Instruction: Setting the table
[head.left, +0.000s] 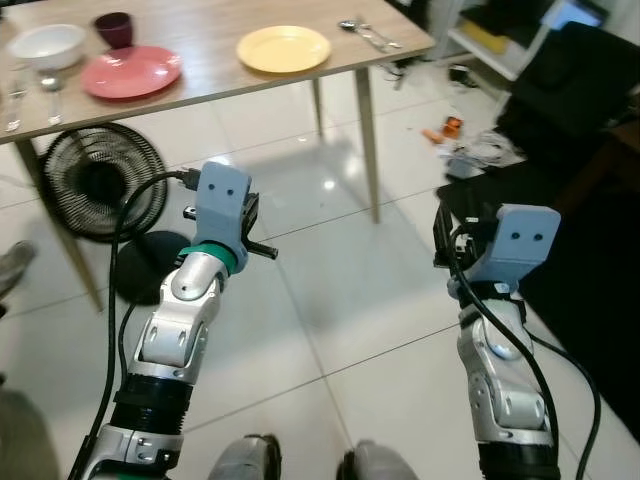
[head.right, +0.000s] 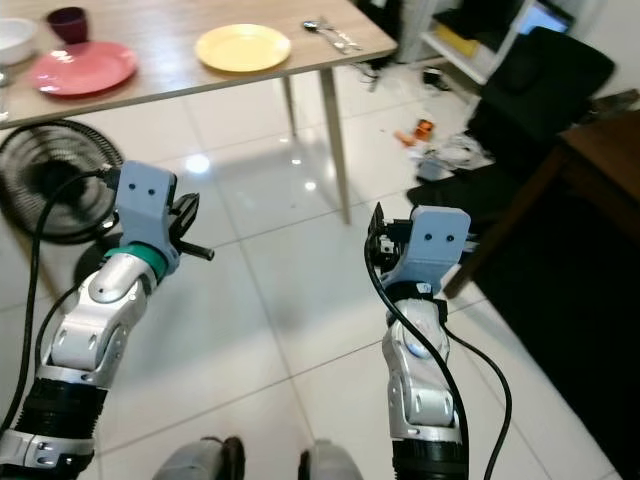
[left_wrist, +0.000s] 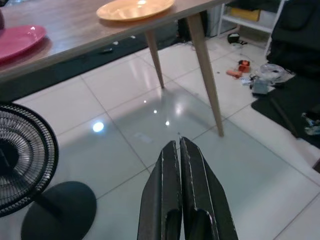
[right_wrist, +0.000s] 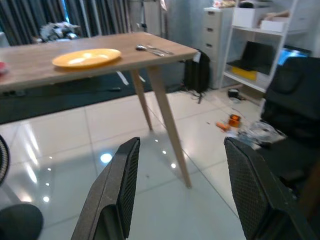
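Note:
A wooden table stands ahead of me, across the tiled floor. On it are a yellow plate, a pink plate, a white bowl, a dark cup, cutlery at its right end and more cutlery at its left. My left gripper is shut with nothing in it, held in the air short of the table and above the height of its top. My right gripper is open and empty, also over the floor, facing the table's near right leg.
A black floor fan with a round base stands under the table's left side. Small clutter lies on the floor at the right, beside a black chair and a white shelf. Dark wooden furniture is further right.

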